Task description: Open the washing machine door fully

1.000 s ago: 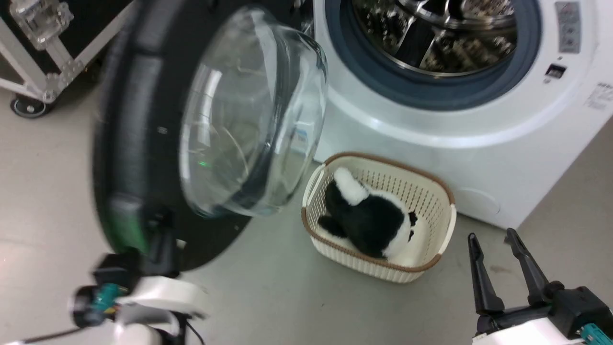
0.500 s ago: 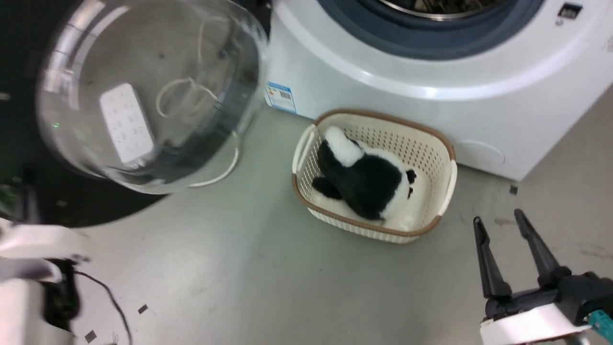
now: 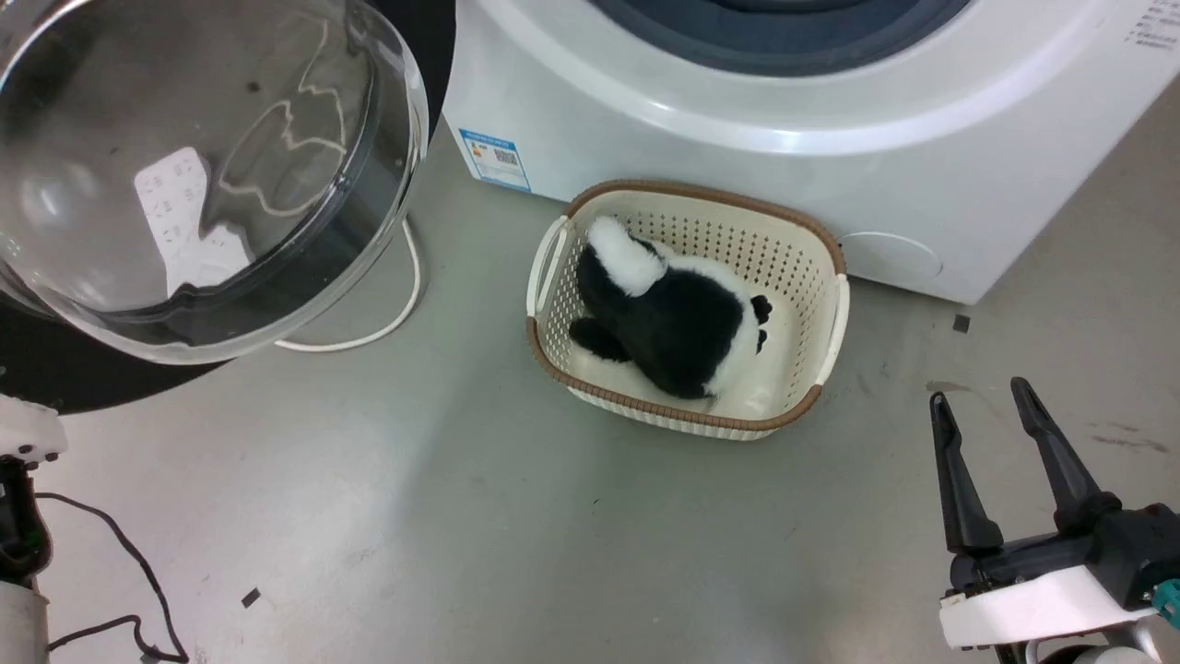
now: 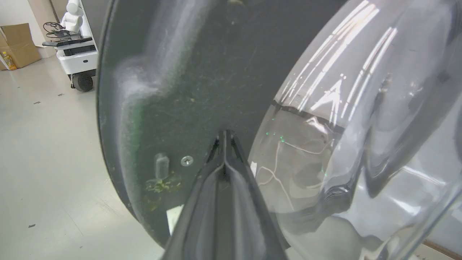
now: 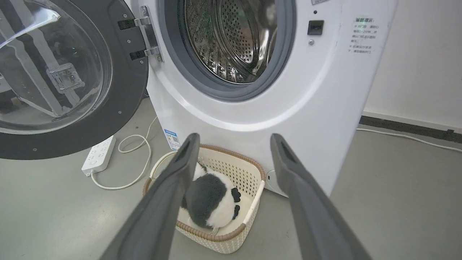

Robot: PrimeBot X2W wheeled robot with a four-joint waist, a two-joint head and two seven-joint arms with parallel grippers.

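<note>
Bare floor (image 3: 461,516) lies open before us. The washing machine (image 5: 252,119) stands with its drum opening uncovered. The washing machine door (image 5: 122,108) hangs swung out to the left on its hinge, well clear of the front. A cream basket (image 3: 834,304) just beside the machine's base holds a black-and-white plush toy (image 3: 673,332). A power strip (image 5: 98,155) lies under the door. Our left gripper (image 4: 224,134) has its jaws pressed together at the door's inner face. Our right gripper (image 3: 980,392) hovers, jaws wide, holding nothing.

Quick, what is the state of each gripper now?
Left gripper: closed, fingers together, tips by the washing machine door, holding nothing.
Right gripper: open, empty.
</note>
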